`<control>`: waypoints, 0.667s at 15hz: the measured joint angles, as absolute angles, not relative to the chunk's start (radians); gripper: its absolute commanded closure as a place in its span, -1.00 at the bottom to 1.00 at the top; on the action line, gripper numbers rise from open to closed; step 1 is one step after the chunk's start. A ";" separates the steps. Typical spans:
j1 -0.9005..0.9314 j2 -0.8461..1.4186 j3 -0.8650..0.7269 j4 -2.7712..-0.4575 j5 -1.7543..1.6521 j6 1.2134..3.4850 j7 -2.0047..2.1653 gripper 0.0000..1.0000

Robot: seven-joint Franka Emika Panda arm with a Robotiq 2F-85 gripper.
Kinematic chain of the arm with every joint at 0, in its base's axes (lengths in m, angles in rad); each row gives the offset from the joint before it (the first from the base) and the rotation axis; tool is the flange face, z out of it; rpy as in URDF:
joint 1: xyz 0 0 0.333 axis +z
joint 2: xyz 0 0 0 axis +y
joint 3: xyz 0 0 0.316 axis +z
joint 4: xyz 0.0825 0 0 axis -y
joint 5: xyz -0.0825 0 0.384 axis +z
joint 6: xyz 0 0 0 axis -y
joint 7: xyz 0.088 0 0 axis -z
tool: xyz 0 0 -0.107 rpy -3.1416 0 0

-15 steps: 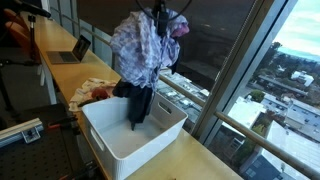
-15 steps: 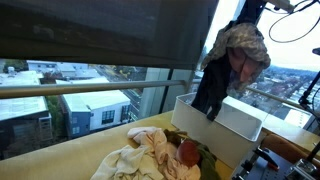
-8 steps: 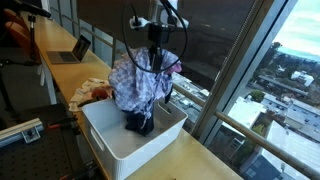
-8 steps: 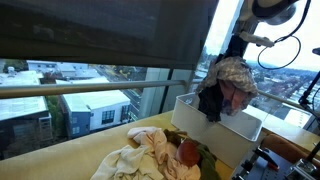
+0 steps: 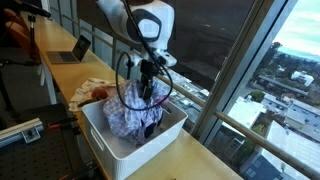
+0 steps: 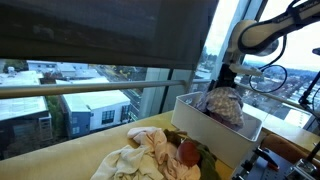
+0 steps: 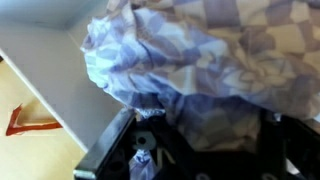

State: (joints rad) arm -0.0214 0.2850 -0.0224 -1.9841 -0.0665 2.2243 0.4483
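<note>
A lilac and white checked cloth (image 5: 128,116) with a dark garment bunched in it lies mostly inside a white plastic bin (image 5: 112,150). My gripper (image 5: 150,88) hangs just above the bin, opening at the top of the cloth. In an exterior view the cloth (image 6: 224,104) bulges over the rim of the bin (image 6: 238,134) under the gripper (image 6: 222,84). In the wrist view the cloth (image 7: 200,50) fills the picture and hides the gripper's (image 7: 200,135) fingertips; the bin's white wall (image 7: 40,50) shows on the left.
A pile of cream and red clothes (image 5: 94,92) lies on the wooden counter beside the bin, also in an exterior view (image 6: 150,155). A laptop (image 5: 72,50) stands farther along the counter. Large windows run close behind the bin.
The arm has come down, lowering the bundle from well above the bin into it. The cloth now rests bunched inside the bin.
</note>
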 measured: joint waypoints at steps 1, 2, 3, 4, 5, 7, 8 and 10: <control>-0.014 0.310 -0.022 -1.995 -0.066 2.248 0.448 -0.24; -0.005 0.335 -0.022 -2.002 -0.066 2.266 0.448 -0.41; 0.005 0.357 -0.022 -2.004 -0.066 2.278 0.448 -0.53; 0.019 0.374 -0.022 -2.004 -0.067 2.283 0.448 -0.66; 0.033 0.383 -0.022 -2.004 -0.069 2.285 0.450 -0.83; 0.067 0.374 -0.022 -2.002 -0.080 2.285 0.457 -1.00; 0.084 0.359 -0.022 -2.000 -0.095 2.284 0.467 -1.00; 0.120 0.302 -0.022 -1.995 -0.137 2.273 0.492 -1.00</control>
State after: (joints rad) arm 0.1199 0.3023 -0.0221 -1.9954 -0.1369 2.2730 0.4923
